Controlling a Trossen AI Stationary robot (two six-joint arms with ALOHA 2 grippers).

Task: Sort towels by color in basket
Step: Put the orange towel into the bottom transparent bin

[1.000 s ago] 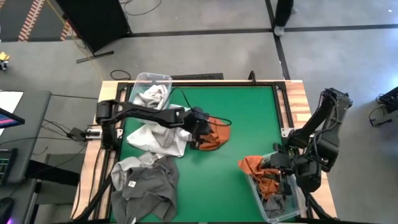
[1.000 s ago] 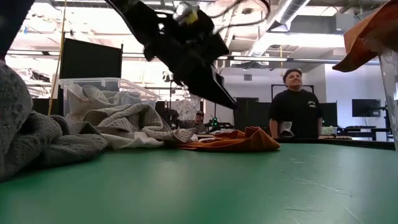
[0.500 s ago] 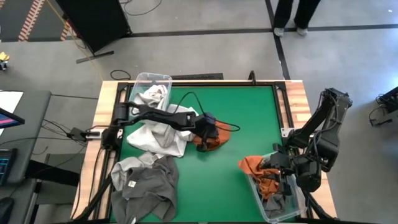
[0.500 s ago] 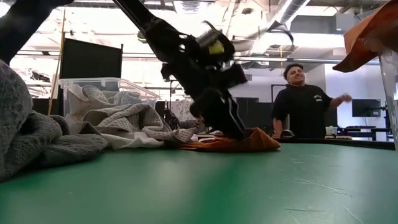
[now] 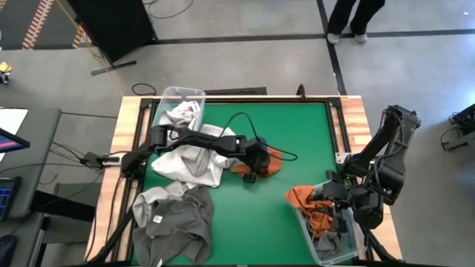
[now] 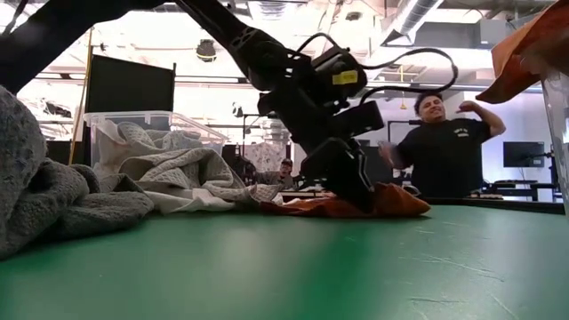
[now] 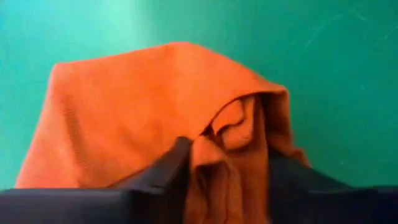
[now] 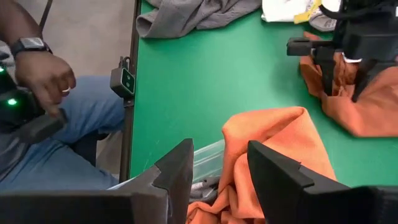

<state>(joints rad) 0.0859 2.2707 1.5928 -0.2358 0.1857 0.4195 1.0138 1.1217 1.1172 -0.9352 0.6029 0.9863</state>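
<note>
A rust orange towel (image 5: 272, 160) lies crumpled on the green mat near the table's middle. My left gripper (image 5: 255, 167) has come down on it and is closing on a bunched fold, seen closest in the left wrist view (image 7: 227, 180). My right gripper (image 8: 221, 180) holds another orange towel at the clear basket (image 5: 326, 251) at the near right. That towel (image 5: 303, 199) hangs over that basket's rim. White towels (image 5: 185, 159) lie heaped left of centre and dark grey towels (image 5: 174, 219) at the near left. My left gripper has a raised fold of the orange towel (image 7: 224, 146) between its two fingers (image 7: 171, 165); the cloth bunches up in several layers between them. The fingers slant down from the table's left side. The rest of the towel lies slack on the mat (image 6: 400, 203).
A second clear basket (image 5: 182, 98) with white towels stands at the far left. A person (image 6: 444, 147) moves behind the far edge, and a person's hand (image 8: 43, 74) with a wristwatch shows beside the table. Bare green mat (image 5: 297, 133) lies between the towel and the right basket.
My left gripper has sunk mostly straight down, tipping more steeply, and landed on the orange towel. The towel has been shoved a little rightward and now bunches up higher at that end.
</note>
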